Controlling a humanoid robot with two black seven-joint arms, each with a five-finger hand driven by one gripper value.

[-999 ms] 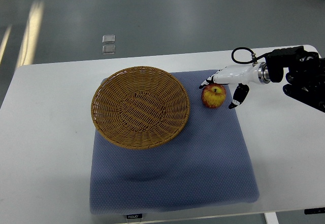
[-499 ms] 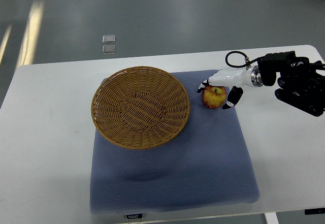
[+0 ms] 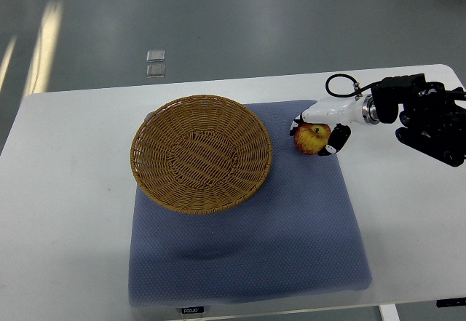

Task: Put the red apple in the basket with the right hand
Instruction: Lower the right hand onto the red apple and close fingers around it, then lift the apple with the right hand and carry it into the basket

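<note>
Fingers of my right hand [image 3: 317, 131] are wrapped around the red apple [image 3: 311, 138], beside the wicker basket [image 3: 202, 153]. Grip looks shallow; I worry it could roll free when lifted.

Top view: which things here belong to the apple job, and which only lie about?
Belong to the job:
red apple
basket, holding nothing
right hand, fingers around the apple

Only lying about:
blue mat
white table

One camera only, top view, looking steeply down from the robot's side. Far enough to take in most of the white table [image 3: 65, 212] and floor beyond.
</note>
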